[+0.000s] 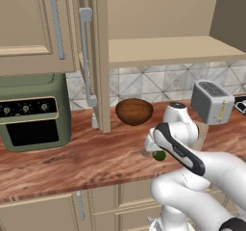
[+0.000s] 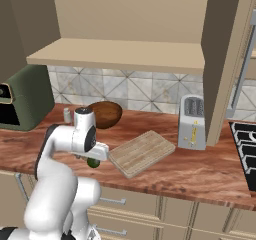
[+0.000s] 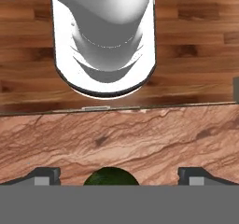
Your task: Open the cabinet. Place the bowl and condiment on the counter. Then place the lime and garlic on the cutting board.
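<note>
Reddish-brown counter [image 2: 200, 171] runs under the open cabinet [image 2: 120, 54], whose doors stand wide. Near the counter's front edge the lime [image 3: 111, 176] sits between the gripper's [image 3: 117, 176] widely spread fingertips [image 3: 45, 175], neither pad touching it; from the base views I cannot tell whether it rests on the wood or hangs just above. Just beside it lies the cutting board [image 2: 141, 152], bare. Toward the back edge stand the bowl [image 1: 134, 111] and the condiment [image 2: 67, 115], with a toaster [image 2: 192, 122] beyond the board's far corner.
</note>
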Robot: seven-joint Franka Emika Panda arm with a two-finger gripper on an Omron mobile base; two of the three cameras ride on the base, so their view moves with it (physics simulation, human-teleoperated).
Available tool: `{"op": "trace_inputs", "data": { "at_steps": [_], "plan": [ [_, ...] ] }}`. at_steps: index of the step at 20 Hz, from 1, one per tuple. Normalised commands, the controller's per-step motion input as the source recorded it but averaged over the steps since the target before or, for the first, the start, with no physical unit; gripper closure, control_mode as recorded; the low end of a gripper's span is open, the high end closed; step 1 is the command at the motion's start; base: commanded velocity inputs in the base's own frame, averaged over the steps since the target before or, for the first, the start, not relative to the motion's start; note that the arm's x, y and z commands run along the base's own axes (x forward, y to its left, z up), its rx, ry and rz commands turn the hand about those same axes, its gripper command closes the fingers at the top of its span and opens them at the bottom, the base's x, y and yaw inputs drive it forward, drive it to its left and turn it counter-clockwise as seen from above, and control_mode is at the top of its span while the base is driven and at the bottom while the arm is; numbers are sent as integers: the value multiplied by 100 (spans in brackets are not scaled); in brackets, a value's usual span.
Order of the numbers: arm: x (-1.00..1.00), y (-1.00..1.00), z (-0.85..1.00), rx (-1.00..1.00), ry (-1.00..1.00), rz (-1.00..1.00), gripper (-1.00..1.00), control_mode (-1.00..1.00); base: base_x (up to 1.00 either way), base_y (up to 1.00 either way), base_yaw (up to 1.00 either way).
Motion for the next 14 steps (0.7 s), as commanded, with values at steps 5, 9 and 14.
{"op": "trace_inputs", "data": {
  "at_steps": [5,9,14],
  "plan": [
    [17,0,-33,-1,0,10,-100,-100,0,0,0],
    [9,0,-35,-4,0,9,-100,-100,0,0,0],
    [19,0,-28,-3,0,8,-100,-100,0,0,0]
  ]
}}
